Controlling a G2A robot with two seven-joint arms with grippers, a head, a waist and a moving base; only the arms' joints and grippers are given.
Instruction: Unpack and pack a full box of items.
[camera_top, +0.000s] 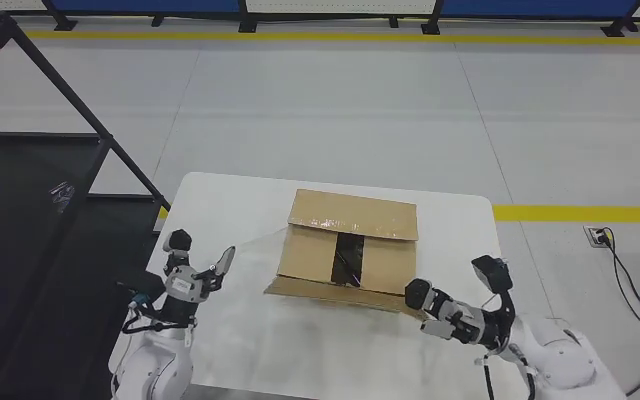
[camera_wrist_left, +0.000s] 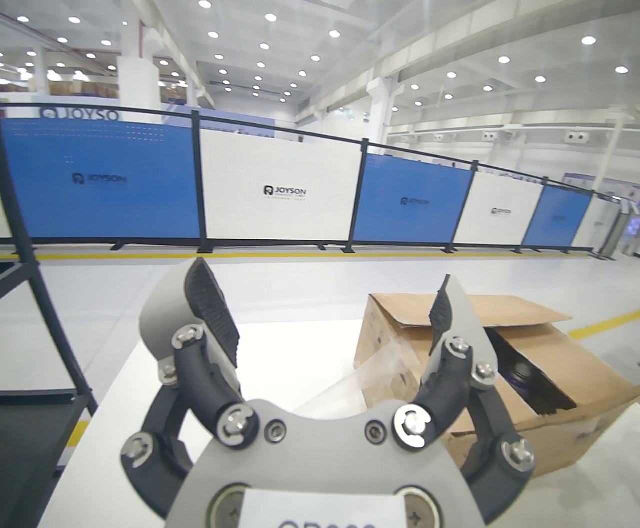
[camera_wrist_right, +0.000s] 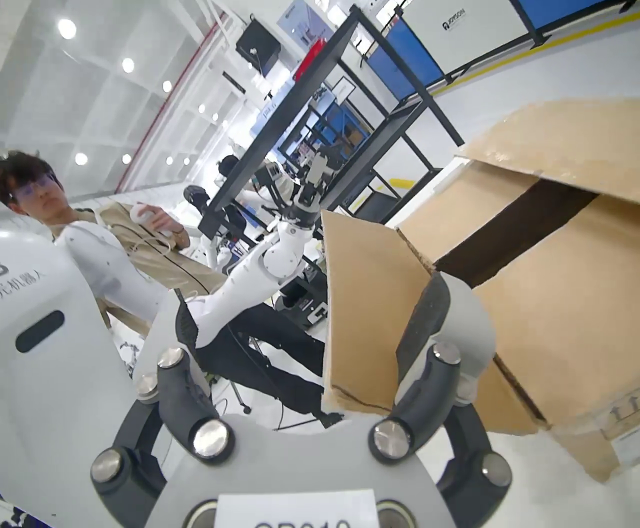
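A brown cardboard box (camera_top: 350, 235) sits in the middle of the white table (camera_top: 230, 205), its top flaps ajar with a dark gap between them. Dark items (camera_wrist_left: 520, 372) show through that gap in the box (camera_wrist_left: 575, 370). My left gripper (camera_top: 203, 252) hovers left of the box, open and holding nothing (camera_wrist_left: 320, 300). My right gripper (camera_top: 425, 310) is at the box's front right corner, open, with a folded-out front flap (camera_wrist_right: 365, 310) standing between its fingers. That flap leans against one pad (camera_wrist_right: 425, 320).
A clear plastic film (camera_wrist_left: 370, 370) hangs off the box's left side onto the table. A black metal rack (camera_top: 60, 210) stands just left of the table. Bare tabletop lies in front of the box and to its left.
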